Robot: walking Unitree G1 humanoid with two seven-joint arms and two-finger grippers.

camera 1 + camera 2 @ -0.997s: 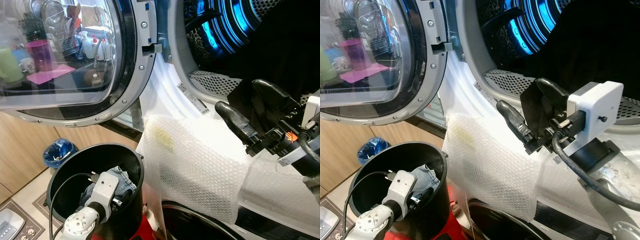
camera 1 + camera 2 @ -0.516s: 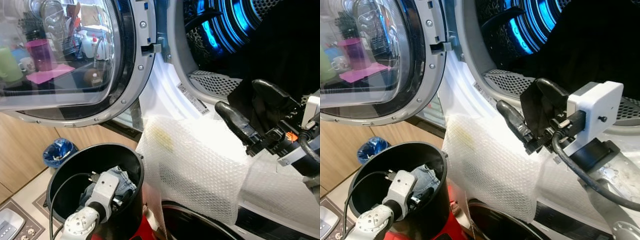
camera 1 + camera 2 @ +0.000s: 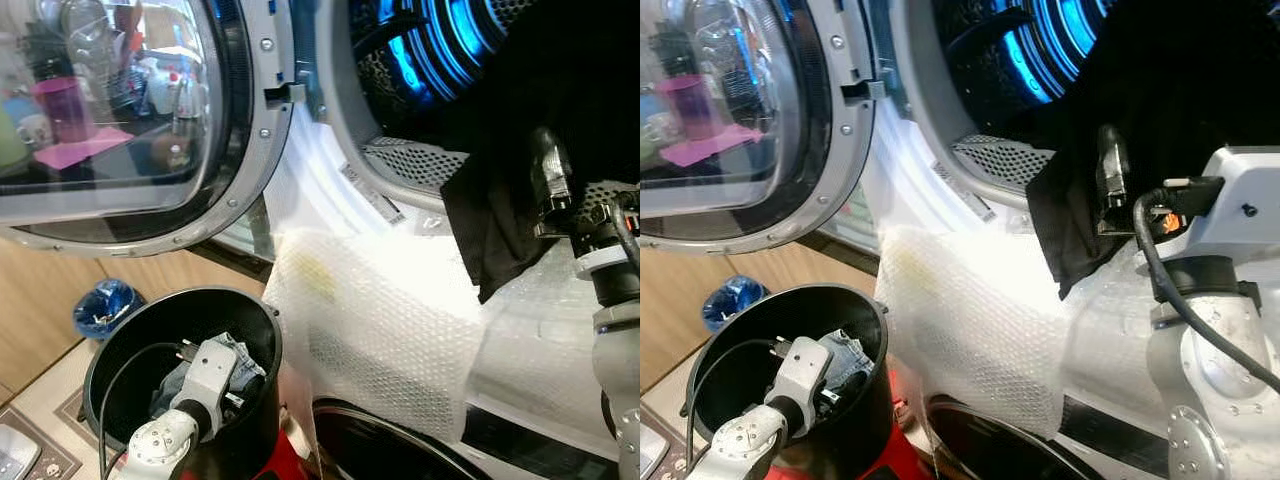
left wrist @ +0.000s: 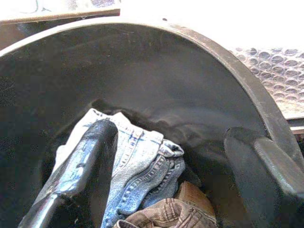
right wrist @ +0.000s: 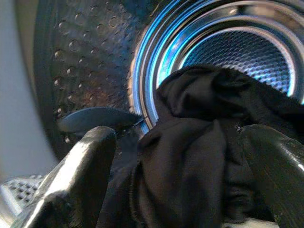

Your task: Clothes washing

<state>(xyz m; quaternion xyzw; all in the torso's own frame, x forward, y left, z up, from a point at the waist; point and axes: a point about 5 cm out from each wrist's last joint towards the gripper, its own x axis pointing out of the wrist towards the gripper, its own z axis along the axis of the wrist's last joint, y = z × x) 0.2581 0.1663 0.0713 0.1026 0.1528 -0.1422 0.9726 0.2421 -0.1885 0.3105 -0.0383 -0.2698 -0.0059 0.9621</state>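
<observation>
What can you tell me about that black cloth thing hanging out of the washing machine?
The black garment is soft, plain, dark fabric, crumpled in folds. It hangs over the lower rim of the washer opening, one corner drooping onto the bubble wrap below. The rest bunches toward the blue-lit drum. The right end effector has a finger on each side of it.

A home laundry corner is showing here: an open washing machine; wooden cabinets; kitchenware reflecting in the door glass.
</observation>
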